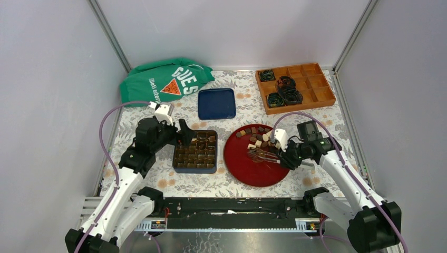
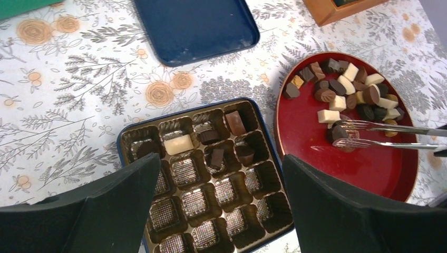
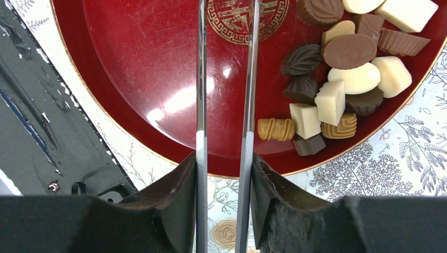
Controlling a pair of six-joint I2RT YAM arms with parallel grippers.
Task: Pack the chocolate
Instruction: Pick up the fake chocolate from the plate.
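Several chocolates [image 1: 258,138] lie piled on the far right of the red plate [image 1: 248,171]; they also show in the left wrist view [image 2: 342,89] and the right wrist view [image 3: 337,79]. My right gripper [image 1: 289,157] [image 3: 224,161] is shut on metal tongs [image 2: 390,129] [image 3: 201,79]. The tong tips straddle a dark piece [image 2: 338,133] on the plate [image 2: 369,168]; I cannot tell if it is pinched. My left gripper [image 1: 184,136] [image 2: 220,161] is open and empty above the blue box of gold cups [image 1: 195,169] [image 2: 226,192]. The box's far rows hold several pieces, one of them white [image 2: 178,143].
A blue lid [image 1: 216,103] lies behind the box. An orange divided tray [image 1: 316,79] with black coiled cables stands at the back right. A green bag [image 1: 163,81] lies at the back left. White walls close in both sides.
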